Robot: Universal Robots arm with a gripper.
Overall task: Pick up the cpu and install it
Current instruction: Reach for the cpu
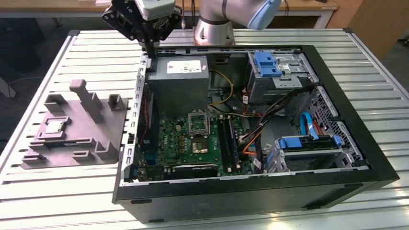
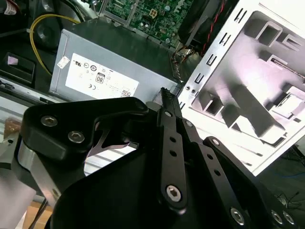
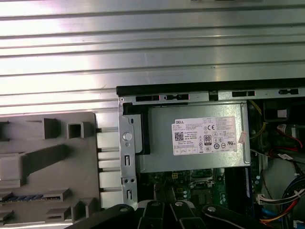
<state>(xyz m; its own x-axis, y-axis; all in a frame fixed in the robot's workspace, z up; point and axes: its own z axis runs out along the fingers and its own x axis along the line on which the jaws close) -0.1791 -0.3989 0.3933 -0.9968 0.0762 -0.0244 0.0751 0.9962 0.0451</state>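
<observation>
One cpu [image 1: 54,127], one grey fixture [image 1: 102,125]

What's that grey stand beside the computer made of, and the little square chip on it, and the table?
The stand looks like matte grey plastic: dull, uniform, no glints. The chip seems topped with silvery metal, paler than the stand. The table looks like bare metal slats, brightly reflective.

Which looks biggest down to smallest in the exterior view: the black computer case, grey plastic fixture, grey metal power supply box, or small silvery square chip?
1. black computer case
2. grey plastic fixture
3. grey metal power supply box
4. small silvery square chip
</observation>
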